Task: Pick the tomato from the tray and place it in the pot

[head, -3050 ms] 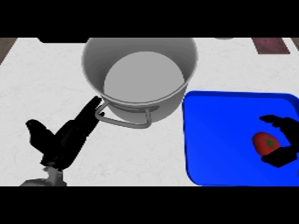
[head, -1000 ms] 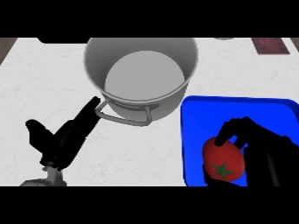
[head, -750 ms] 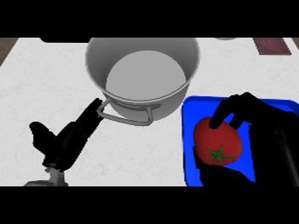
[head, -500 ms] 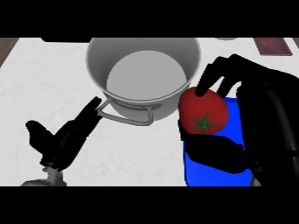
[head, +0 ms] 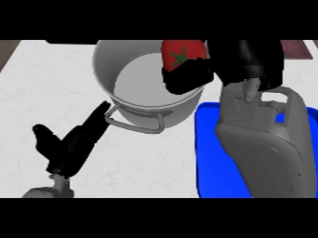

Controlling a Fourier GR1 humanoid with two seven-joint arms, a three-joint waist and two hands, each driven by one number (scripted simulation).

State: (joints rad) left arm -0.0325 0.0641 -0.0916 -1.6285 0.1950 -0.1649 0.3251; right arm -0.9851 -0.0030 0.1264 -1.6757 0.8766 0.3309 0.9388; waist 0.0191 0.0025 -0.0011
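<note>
Tomato (head: 182, 55): red, green stalk mark showing. Held in the right hand (head: 248, 62), whose dark fingers are curled round it, the thumb wrapping its near side. It sits at the far right of the pot (head: 114, 69), over the right-hand rim, partly above the pale inner floor. No longer on the tray.

Pot: grey, round, open, one handle (head: 135, 124) facing the near side.

Tray (head: 206, 153): blue, near right, just beside the pot; the right forearm crosses above it.

Left hand (head: 69, 144): near left on the counter (head: 24, 93), fingers straight and apart, tips close to the pot handle, holding nothing.

Relation that matters: the pot's middle lies left of the tomato, so a short leftward shift before letting go looks sensible. The right hand alone is placed to do it.
</note>
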